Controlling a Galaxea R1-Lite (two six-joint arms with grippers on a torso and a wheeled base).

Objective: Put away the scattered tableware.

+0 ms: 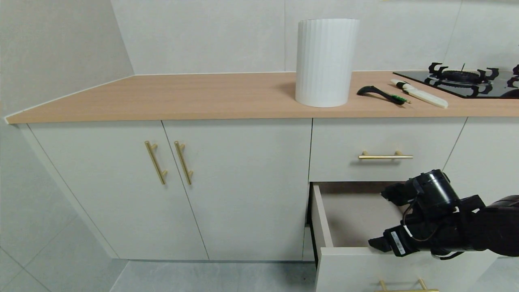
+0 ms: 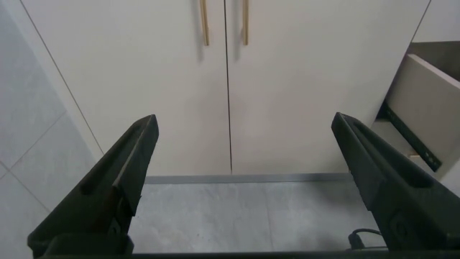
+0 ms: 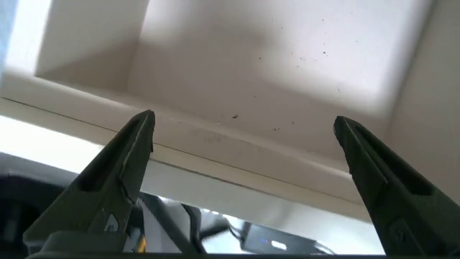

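Head view: right hand (image 1: 383,219) hovers spread wide above the pulled-out drawer (image 1: 322,221).

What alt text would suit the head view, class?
The right end effector hangs open over a pulled-out drawer under a wooden countertop. There, a black utensil and white knife lie between a ribbed white canister and a gas hob.

Canister (image 1: 327,63): white, ribbed, tall, upright.
Counter (image 1: 194,95): wood-look top under the canister, running left into the corner.
Hob (image 1: 421,77): black glass, right of the canister, with a black burner grate (image 1: 462,75) on it.
Cupboard doors (image 1: 239,186): two, pale, shut, below and left of the canister; gold bar handles (image 1: 183,162) side by side.
Floor (image 1: 202,278): grey tile, well below the canister.
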